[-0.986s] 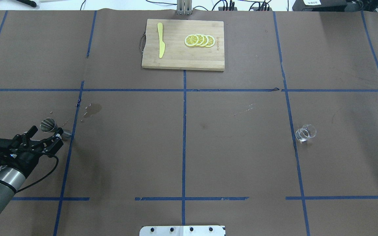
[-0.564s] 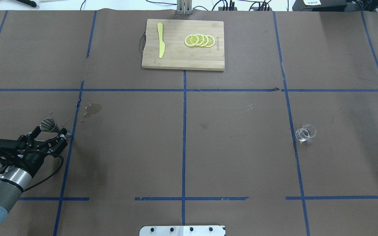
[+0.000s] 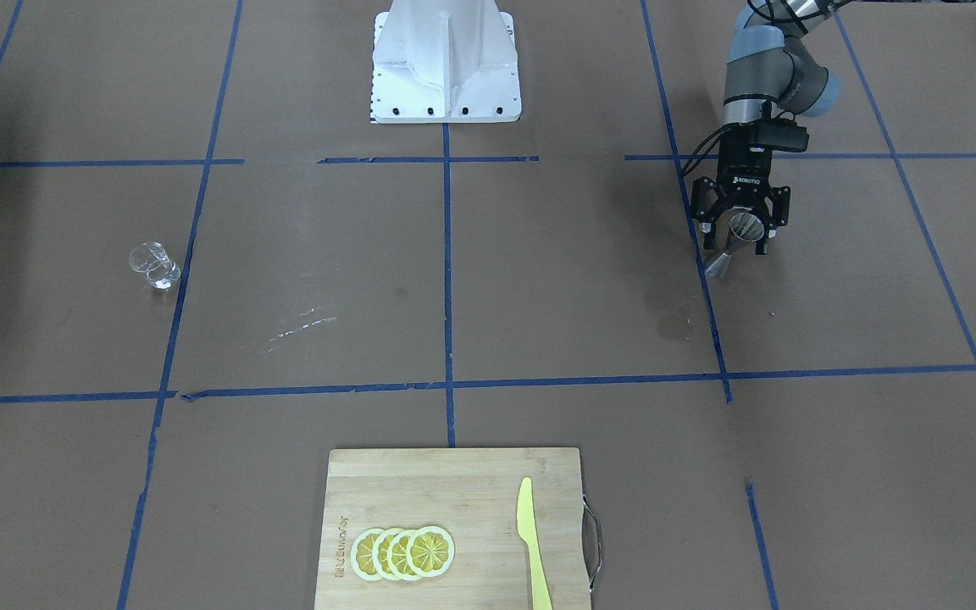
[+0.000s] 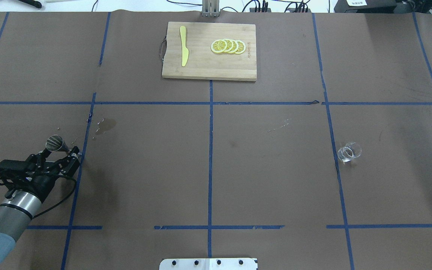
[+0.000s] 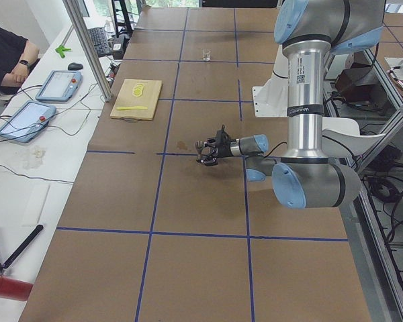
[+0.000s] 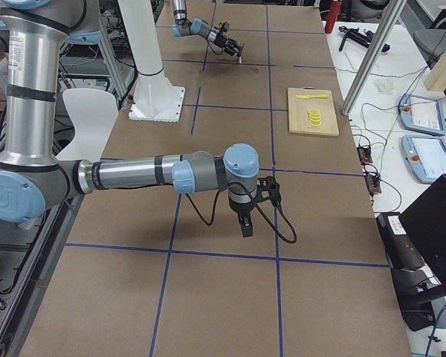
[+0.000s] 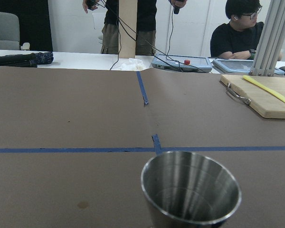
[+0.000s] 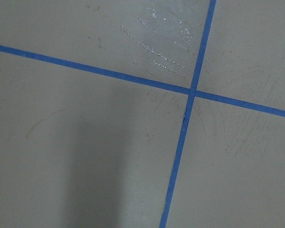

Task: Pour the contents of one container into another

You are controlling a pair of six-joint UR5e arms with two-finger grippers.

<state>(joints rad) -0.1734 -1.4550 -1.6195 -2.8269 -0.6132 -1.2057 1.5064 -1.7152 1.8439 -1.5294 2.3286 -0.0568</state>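
The steel jigger (image 4: 54,142) stands at the table's left side, its open top showing. My left gripper (image 4: 61,151) is open and low, one finger on each side of the jigger's waist with gaps left. In the front-facing view the jigger (image 3: 745,227) sits between those fingers, and its rim (image 7: 191,190) fills the lower left wrist view. The clear glass cup (image 4: 349,152) stands alone at the right side, also seen as the cup (image 3: 153,264). My right gripper (image 6: 245,223) shows only in the exterior right view, pointing down over bare table, and I cannot tell whether it is open or closed.
A wooden cutting board (image 4: 208,67) lies at the far middle with lemon slices (image 4: 228,46) and a yellow knife (image 4: 183,45). A damp stain (image 4: 105,125) marks the paper beyond the jigger. The robot's base plate (image 4: 208,263) is at the near edge. One person stands and another sits past the far side.
My left gripper has lowered at the jigger, so its open fingers now straddle the waist. Jigger and glass cup have stayed put.
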